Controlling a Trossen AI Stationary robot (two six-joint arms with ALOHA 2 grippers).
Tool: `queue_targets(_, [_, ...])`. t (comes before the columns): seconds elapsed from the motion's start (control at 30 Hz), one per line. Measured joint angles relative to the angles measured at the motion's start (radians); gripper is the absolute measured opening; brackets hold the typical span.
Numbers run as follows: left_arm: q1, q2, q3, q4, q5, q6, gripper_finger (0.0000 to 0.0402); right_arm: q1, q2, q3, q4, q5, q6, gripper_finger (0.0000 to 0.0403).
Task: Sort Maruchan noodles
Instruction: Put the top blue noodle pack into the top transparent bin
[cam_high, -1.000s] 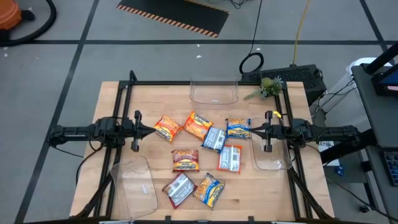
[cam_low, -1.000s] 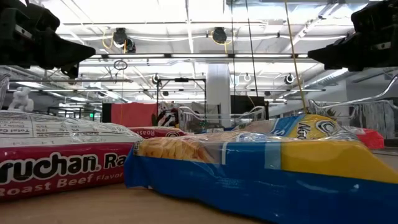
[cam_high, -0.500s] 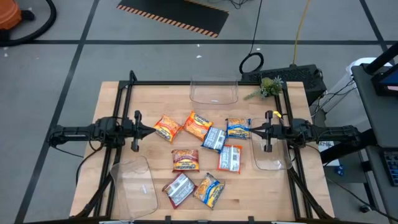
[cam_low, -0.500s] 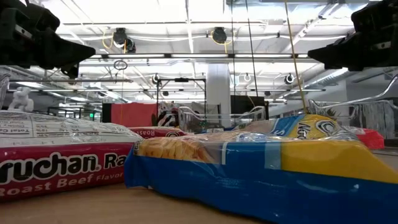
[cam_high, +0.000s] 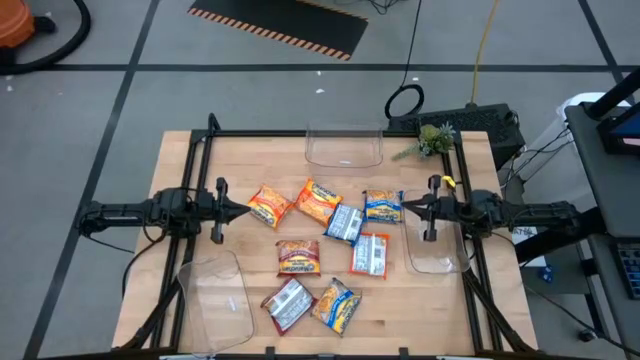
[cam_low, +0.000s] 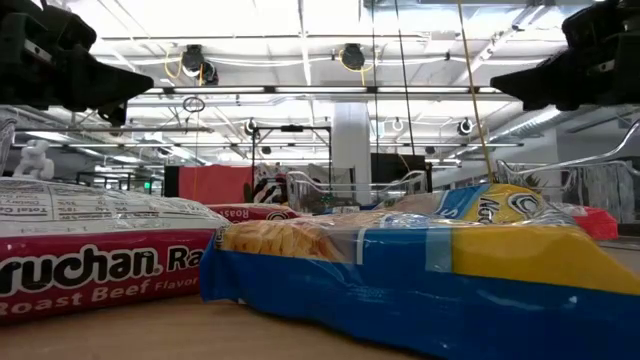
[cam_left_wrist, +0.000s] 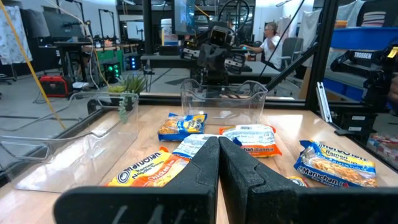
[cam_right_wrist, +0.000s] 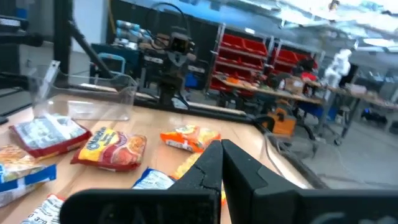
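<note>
Right gripper edged over crinkly flat packets.

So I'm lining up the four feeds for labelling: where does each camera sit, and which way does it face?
High view: overhead, straight down on the table; both arms show, left hand, right hand.
Low view: at tabletop height, facing the room; both hands show dark at the top corners.
Left wrist view: past its shut fingers across the packets toward the right arm.
Right wrist view: past its shut fingers, toward the left arm.
Shared: the roast beef packet shows in high and low views.
</note>
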Motion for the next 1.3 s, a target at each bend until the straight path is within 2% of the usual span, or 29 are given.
queue_targets(0.33, [0.000, 0.000, 0.000, 0.000, 0.000, 0.000, 0.0012, 0.000, 0.169, 0.186, -0.011, 0.039, 0.012, 0.0000])
queue_targets(0.7, [0.000, 0.000, 0.000, 0.000, 0.000, 0.000, 0.0012, 0.000, 0.528, 0.557, -0.013, 0.092, 0.076, 0.0000])
queue_targets(0.93, [0.000, 0.000, 0.000, 0.000, 0.000, 0.000, 0.0012, 0.000, 0.773, 0.900, -0.281, 0.093, 0.072, 0.0000])
queue_targets(1.07, [0.000, 0.000, 0.000, 0.000, 0.000, 0.000, 0.0012, 0.000, 0.893, 1.083, -0.422, 0.093, 0.122, 0.0000])
queue_targets(1.3, [0.000, 0.000, 0.000, 0.000, 0.000, -0.004, 0.0012, 0.000, 1.048, 1.327, -0.670, 0.142, 0.183, 0.0000])
